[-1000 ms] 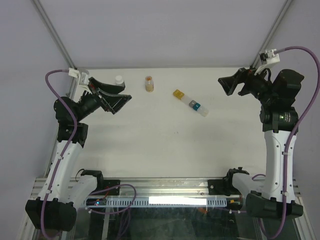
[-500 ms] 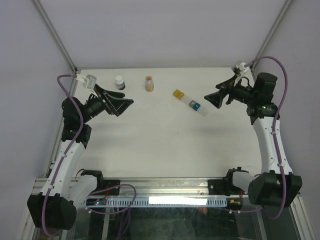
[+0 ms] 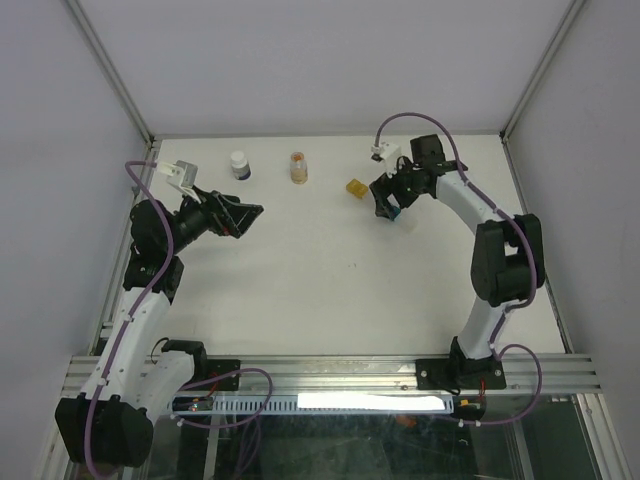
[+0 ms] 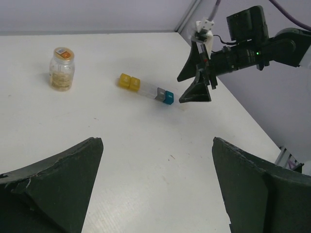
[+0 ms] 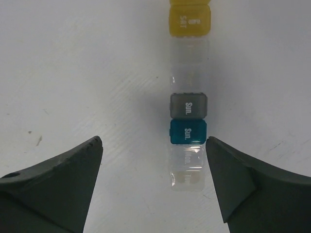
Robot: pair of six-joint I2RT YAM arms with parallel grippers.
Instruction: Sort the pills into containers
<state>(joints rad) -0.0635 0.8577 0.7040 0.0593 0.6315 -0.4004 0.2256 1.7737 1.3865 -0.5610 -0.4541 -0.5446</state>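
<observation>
The pills show as an orange-tan mass in a small clear vial at the back middle, also in the left wrist view. The containers form a strip of yellow, clear, grey, blue and clear cubes; in the top view the yellow end shows and the rest is partly hidden under my right gripper. In the right wrist view that gripper is open above the strip, whose clear end lies close to the right finger. My left gripper is open and empty at the left, well apart from the vial.
A small dark bottle with a white cap stands left of the vial. The left wrist view shows the strip and my right gripper beside its blue end. Walls close the table at the back and sides.
My right arm has swung in from the right edge to above the strip of containers. My left gripper has shifted slightly and stays open.
</observation>
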